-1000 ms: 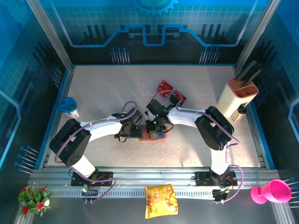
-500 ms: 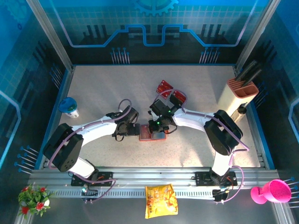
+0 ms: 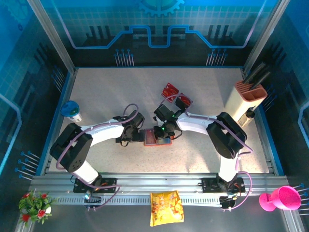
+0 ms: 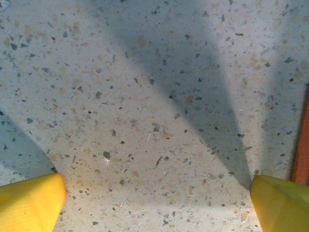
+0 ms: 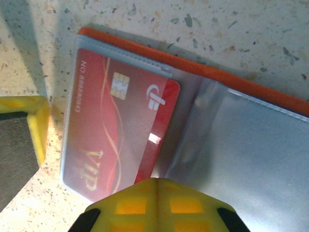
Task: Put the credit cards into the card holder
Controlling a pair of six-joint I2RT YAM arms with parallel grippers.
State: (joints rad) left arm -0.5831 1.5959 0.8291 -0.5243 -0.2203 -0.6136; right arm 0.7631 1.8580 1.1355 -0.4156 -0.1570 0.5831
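One credit card (image 5: 116,130) lies in the card holder (image 5: 217,73) mid-frame; push with your closed right fingers (image 5: 126,205) and the holder may skid, as your wide-spread left fingers (image 4: 29,203) pin nothing.

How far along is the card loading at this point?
Done: one red card sits mostly inside the clear pocket of the open card holder. In hand: the shut right end effector is at that card's exposed edge; the open left end effector sits beside the holder. Left: two cards lie on the table behind.
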